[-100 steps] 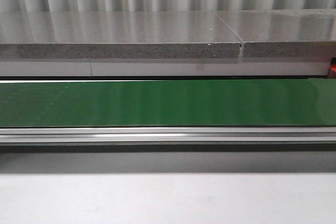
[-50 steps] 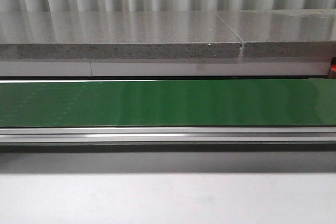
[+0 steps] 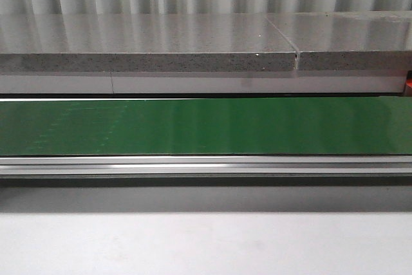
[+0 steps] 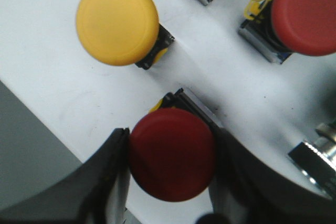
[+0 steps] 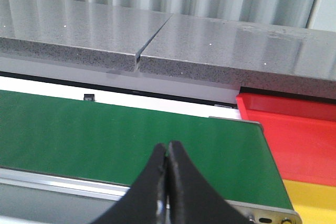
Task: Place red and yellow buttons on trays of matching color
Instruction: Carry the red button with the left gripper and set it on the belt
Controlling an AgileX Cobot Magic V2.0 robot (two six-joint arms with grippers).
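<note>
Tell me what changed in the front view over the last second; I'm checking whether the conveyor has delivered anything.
Nothing visibly changed. The green conveyor belt carries nothing in any of the three front pictures, and the grey stone ledge behind it looks the same. Neither arm enters this view.

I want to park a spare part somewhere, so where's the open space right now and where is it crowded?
The green belt lies bare between the grey slab and the metal rail. The red tray shows nothing on it. It is crowded around the left gripper: red button between its fingers, with the yellow button and second red button close by.
</note>
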